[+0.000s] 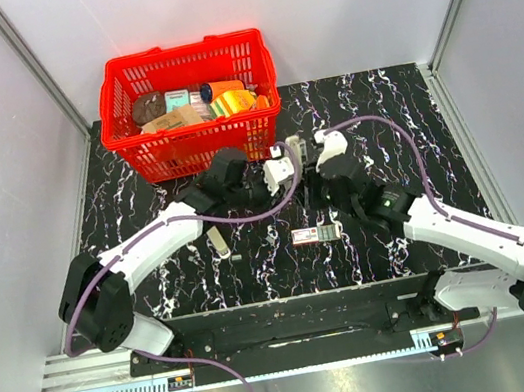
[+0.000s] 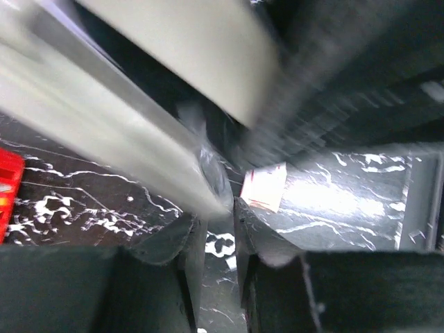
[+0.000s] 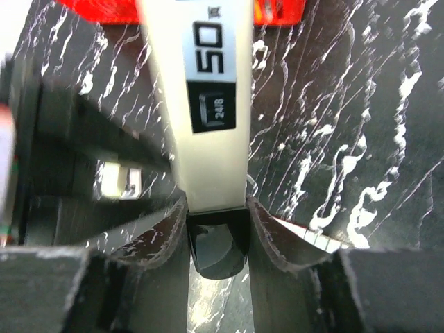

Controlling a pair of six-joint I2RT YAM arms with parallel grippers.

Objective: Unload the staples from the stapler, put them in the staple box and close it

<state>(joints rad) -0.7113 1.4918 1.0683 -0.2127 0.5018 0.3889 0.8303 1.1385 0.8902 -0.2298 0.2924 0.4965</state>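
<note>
The right gripper (image 3: pixel 216 222) clamps one end of the stapler (image 3: pixel 208 104) between narrow fingers, holding it above the marbled black table (image 1: pixel 401 121), just near of the red basket (image 1: pixel 131 143). The left gripper (image 2: pixel 216 229), fingers close together, meets the stapler's blurred metal tip; whether it grips cannot be told. A red-and-white box (image 1: pixel 315 234) lies nearer.

- Table (image 1: pixel 399 111): black top, white marbling.
- Red basket (image 1: pixel 184 156): far left.
- Beige block (image 1: pixel 217 241): left of centre.
- Red-and-white box (image 1: pixel 316 234): centre, near side.
</note>
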